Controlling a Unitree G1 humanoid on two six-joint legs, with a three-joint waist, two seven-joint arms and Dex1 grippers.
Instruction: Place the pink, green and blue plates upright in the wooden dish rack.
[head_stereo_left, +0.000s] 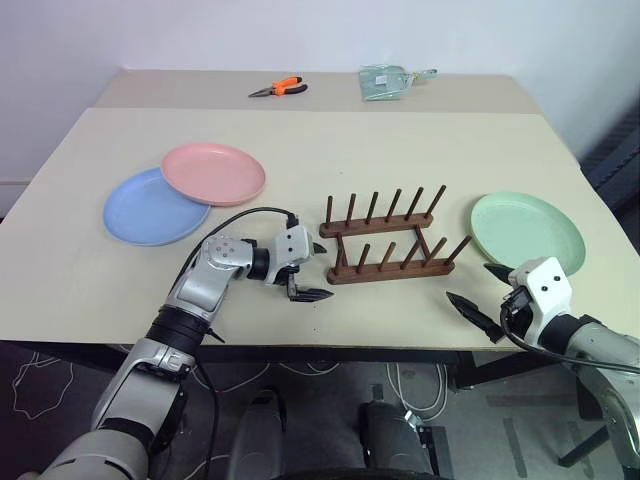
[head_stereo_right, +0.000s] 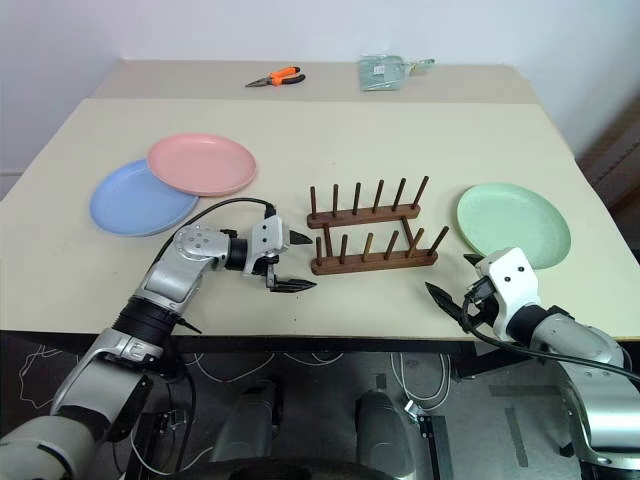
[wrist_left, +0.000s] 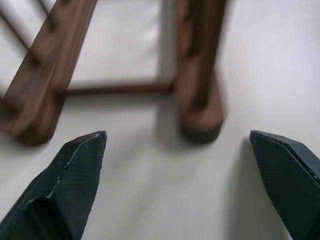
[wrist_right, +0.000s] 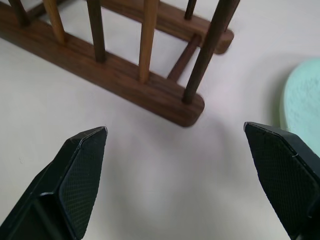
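The small dark brown wooden dish rack (head_stereo_left: 386, 240), two rows of thin upright pegs on a low base, stands empty near the middle of the beige table (head_stereo_left: 330, 140), closer to the near edge than the far one. The round pale mint green plastic plate (head_stereo_left: 527, 229) lies flat towards the table's right edge, apart from the rack. The round pastel pink plastic plate (head_stereo_left: 213, 172) and the round light blue plastic plate (head_stereo_left: 153, 208) lie flat on the left half of the table, the pink one overlapping the blue one's far right rim.

The left gripper (head_stereo_left: 311, 271) hovers low over the table just beside the rack's left end, its two black fingers spread wide and released, holding nothing; the left wrist view looks between them at the ends of the rack's two base rails. The right gripper (head_stereo_left: 483, 293) sits at the near edge, between the rack's right end and the green plate, also spread wide and empty.

Along the far edge lie orange-handled pliers (head_stereo_left: 279, 89) and a pale green clear packet (head_stereo_left: 382, 83).
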